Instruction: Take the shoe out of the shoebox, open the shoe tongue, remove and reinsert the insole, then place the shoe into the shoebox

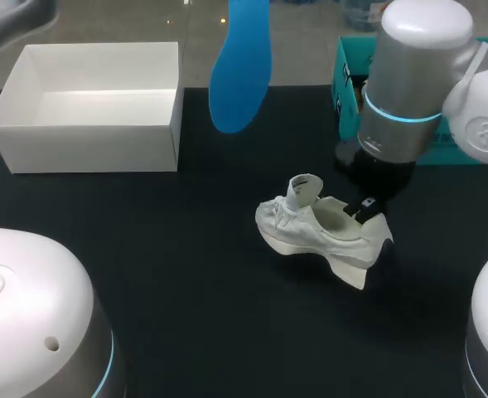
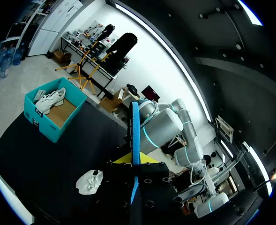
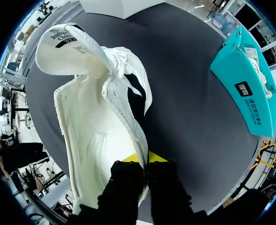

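A white shoe (image 1: 318, 228) is held above the black table with its tongue (image 1: 303, 189) pulled up. My right gripper (image 1: 366, 209) is shut on the shoe's heel collar; in the right wrist view the yellow tips of the gripper (image 3: 145, 159) pinch the collar of the shoe (image 3: 95, 126), below the raised tongue (image 3: 70, 51). The blue insole (image 1: 241, 70) hangs in the air above the table's far side. My left gripper (image 2: 135, 161) is shut on the insole (image 2: 136, 136), seen edge-on, high above the shoe (image 2: 90, 182). The open white shoebox (image 1: 90, 108) stands at the back left.
A teal box (image 1: 347, 79) stands at the back right behind my right arm; in the left wrist view this teal box (image 2: 53, 112) holds another white shoe. Black tabletop stretches between the shoebox and the shoe.
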`<control>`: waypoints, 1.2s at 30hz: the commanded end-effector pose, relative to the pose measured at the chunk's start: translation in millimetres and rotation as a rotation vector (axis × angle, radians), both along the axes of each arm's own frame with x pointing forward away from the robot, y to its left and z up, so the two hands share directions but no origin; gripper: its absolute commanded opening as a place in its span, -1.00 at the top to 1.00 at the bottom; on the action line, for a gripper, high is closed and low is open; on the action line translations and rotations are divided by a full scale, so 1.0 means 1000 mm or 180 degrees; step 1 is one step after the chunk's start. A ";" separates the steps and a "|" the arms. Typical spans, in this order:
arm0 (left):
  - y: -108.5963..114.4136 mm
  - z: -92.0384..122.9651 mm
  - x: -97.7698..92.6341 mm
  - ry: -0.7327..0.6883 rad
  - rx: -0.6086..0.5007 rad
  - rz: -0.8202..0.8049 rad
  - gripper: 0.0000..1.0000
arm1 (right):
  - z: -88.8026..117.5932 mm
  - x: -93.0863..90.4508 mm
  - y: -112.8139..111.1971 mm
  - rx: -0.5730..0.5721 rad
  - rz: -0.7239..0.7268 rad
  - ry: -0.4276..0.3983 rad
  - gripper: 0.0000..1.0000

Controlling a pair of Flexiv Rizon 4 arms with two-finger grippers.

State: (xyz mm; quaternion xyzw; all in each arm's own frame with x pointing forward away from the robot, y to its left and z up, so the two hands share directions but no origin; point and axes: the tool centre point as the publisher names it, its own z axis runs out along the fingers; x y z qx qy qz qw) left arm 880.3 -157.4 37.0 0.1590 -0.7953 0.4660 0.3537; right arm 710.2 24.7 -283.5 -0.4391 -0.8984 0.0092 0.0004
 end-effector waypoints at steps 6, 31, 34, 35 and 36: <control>0.000 0.000 0.002 0.0002 0.0005 -0.0012 1.00 | 0.000 0.007 0.013 -0.0277 -0.0144 0.0045 1.00; 0.000 0.000 0.002 0.0002 0.0005 -0.0012 1.00 | 0.006 -0.029 0.006 0.0150 -0.2127 -0.0457 1.00; 0.000 0.000 0.002 0.0002 0.0005 -0.0012 1.00 | 0.004 -0.034 0.011 0.0183 -0.2330 -0.0614 1.00; 0.000 0.000 0.002 0.0002 0.0005 -0.0012 1.00 | 0.004 -0.036 0.013 0.0180 -0.2398 -0.0659 1.00; 0.000 0.000 0.002 0.0002 0.0005 -0.0012 1.00 | 0.004 -0.037 0.013 0.0169 -0.2462 -0.0705 1.00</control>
